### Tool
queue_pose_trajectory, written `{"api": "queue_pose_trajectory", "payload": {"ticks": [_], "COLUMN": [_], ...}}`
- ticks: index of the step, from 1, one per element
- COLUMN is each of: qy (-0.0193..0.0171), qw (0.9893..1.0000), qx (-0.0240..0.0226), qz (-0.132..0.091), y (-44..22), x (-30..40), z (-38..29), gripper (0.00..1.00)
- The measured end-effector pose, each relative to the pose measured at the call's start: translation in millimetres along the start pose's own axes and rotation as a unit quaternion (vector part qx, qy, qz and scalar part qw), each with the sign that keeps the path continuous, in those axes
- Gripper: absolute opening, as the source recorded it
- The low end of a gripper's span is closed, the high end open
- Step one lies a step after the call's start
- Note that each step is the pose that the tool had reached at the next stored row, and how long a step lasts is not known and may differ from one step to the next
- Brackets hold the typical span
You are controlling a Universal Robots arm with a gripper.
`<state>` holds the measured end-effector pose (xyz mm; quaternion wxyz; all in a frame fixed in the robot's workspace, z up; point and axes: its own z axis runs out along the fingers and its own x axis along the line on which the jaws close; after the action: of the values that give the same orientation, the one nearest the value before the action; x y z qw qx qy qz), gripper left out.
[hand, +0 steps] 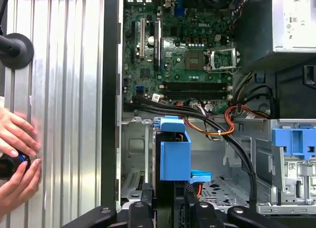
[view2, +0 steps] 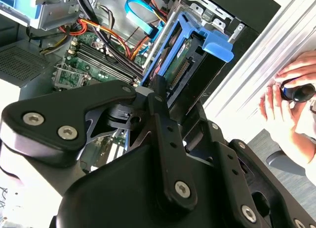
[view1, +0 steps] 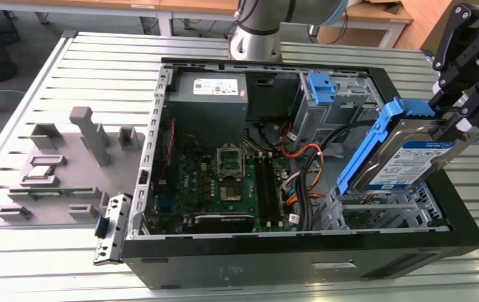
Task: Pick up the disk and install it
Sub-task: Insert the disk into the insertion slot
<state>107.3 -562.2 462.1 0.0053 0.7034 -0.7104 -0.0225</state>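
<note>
The disk (view1: pixel 407 157), silver with a white-and-blue label and blue side rails, hangs tilted above the open computer case (view1: pixel 306 251), at the exterior view's right. My gripper (view1: pixel 450 129) is shut on its upper right edge. Directly beneath the disk lies the metal drive cage (view1: pixel 382 211) in the case's near right corner. In the second wrist view the disk (view2: pixel 185 57) sticks out past the black fingers (view2: pixel 159 104), connector side showing. In the first wrist view the disk (hand: pixel 175 154) shows edge-on with its blue rail, above the cage floor (hand: pixel 217 188).
Inside the case are the motherboard (view1: pixel 222 182), a grey power supply (view1: pixel 209 88), a bare blue bracket (view1: pixel 323 85) and orange and black cables (view1: pixel 306 157) close to the cage. A grey parts fixture (view1: pixel 63 163) sits at the exterior view's left. A person's hands (hand: pixel 17 154) hold something beside the table.
</note>
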Motion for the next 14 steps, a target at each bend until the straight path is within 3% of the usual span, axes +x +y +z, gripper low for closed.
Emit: {"api": "queue_pose_trajectory", "payload": {"ticks": [14], "qy": [0.0001], "qw": [1.0], "qx": [0.0], "qz": [0.0], "y": [-1.8], "x": [0.2], "z": [5.9], "gripper": [0.35]}}
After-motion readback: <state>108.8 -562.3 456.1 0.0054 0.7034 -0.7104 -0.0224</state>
